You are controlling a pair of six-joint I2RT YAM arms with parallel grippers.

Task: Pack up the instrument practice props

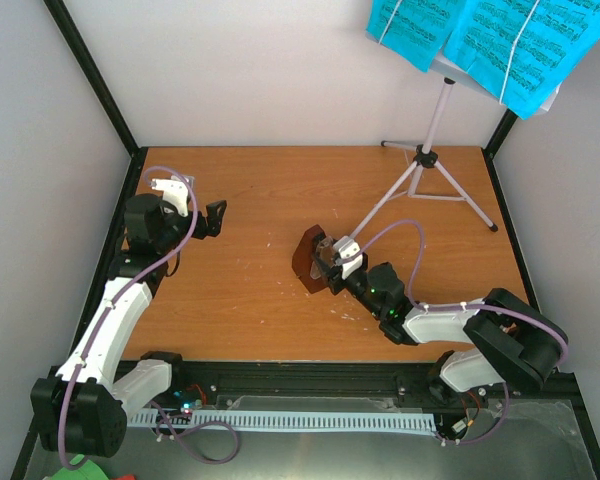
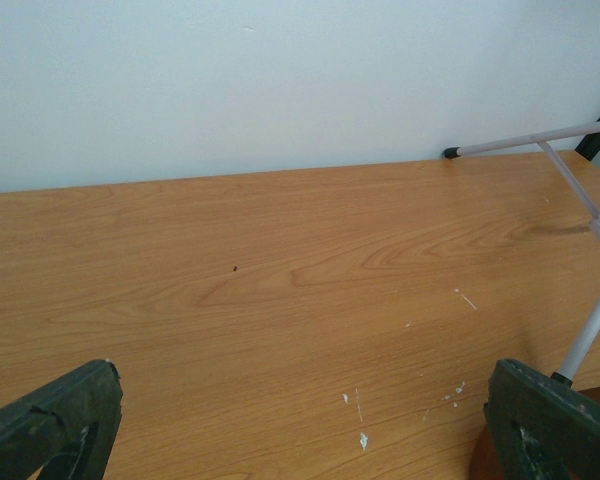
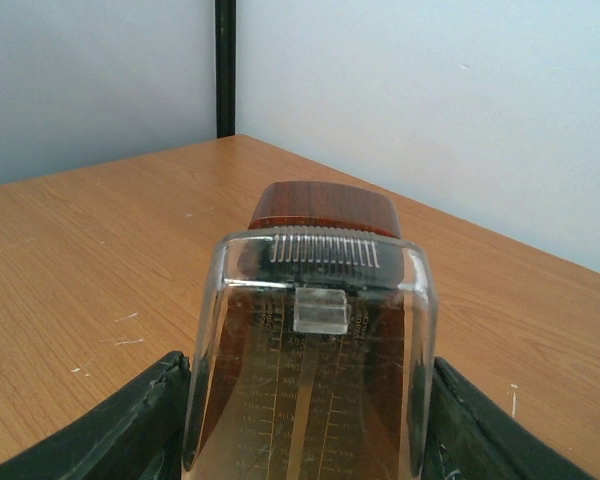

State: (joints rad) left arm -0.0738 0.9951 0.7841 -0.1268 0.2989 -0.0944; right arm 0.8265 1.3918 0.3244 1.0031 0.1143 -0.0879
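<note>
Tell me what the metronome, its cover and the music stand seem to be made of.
The metronome: glossy red-brown body, wood or wood-look plastic, grain streaks. Its cover: probably clear plastic; the scale shows through. The music stand: thin pale tubes, likely metal, black foot caps.

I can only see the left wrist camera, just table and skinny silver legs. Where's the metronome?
Observer: The metronome is mid-table, gripped by its clear cover in the right gripper.
Operator: What do the legs belong to?
Observer: A music stand in the far right corner, with cyan sheet-music pages on top.
Operator: Where's my gripper?
Observer: The left gripper is open and empty, over the left side of the table, apart from the metronome.
</note>
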